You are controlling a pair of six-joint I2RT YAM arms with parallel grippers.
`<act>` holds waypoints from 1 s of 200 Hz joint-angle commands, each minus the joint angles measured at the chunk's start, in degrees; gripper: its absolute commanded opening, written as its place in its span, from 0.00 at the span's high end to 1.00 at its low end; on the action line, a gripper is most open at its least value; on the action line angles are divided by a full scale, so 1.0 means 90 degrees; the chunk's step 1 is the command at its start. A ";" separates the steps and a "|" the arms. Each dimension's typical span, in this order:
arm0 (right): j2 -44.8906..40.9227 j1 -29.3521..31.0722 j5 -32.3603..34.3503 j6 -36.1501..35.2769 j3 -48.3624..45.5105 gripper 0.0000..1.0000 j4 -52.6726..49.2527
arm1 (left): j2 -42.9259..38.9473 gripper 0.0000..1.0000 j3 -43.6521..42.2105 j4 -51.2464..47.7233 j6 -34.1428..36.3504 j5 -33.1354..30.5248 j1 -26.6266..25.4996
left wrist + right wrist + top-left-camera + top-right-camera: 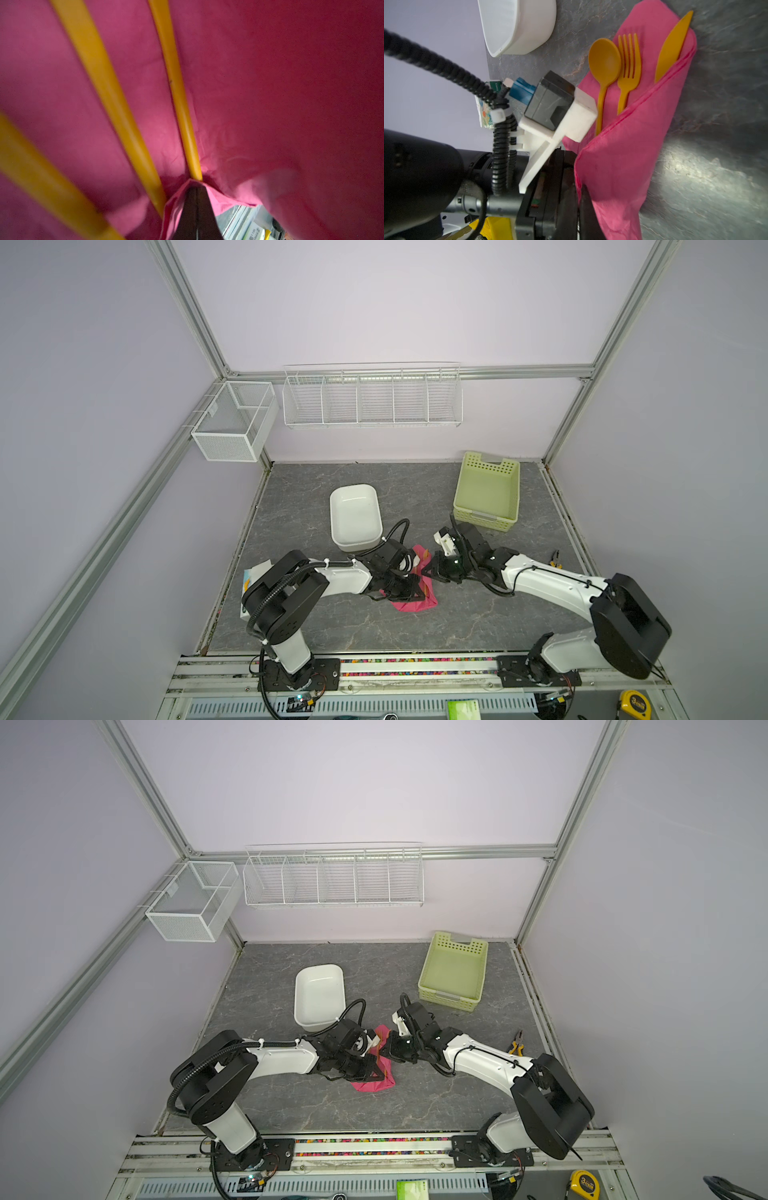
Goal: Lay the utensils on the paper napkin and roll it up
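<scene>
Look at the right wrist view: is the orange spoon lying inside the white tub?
No, the spoon lies on the pink napkin beside the fork, outside the tub.

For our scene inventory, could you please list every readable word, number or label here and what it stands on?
"120PCS": on the small green label of the flower-printed white tissue pack.
Round print on the yellow tape measure: possibly "3", otherwise too blurred.
White printed label in the left wrist view: too blurred to read.
</scene>
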 commanded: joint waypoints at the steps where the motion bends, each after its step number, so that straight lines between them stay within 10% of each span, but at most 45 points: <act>1: 0.0101 0.0070 0.0083 0.0251 0.0135 0.93 0.0192 | 0.0048 1.00 0.0066 0.0015 0.0069 0.0033 -0.0018; 200: -0.0841 -0.0170 0.0712 0.0055 -0.0466 0.93 -0.0584 | 0.0044 1.00 0.0425 -0.0568 0.0072 -0.0184 -0.0430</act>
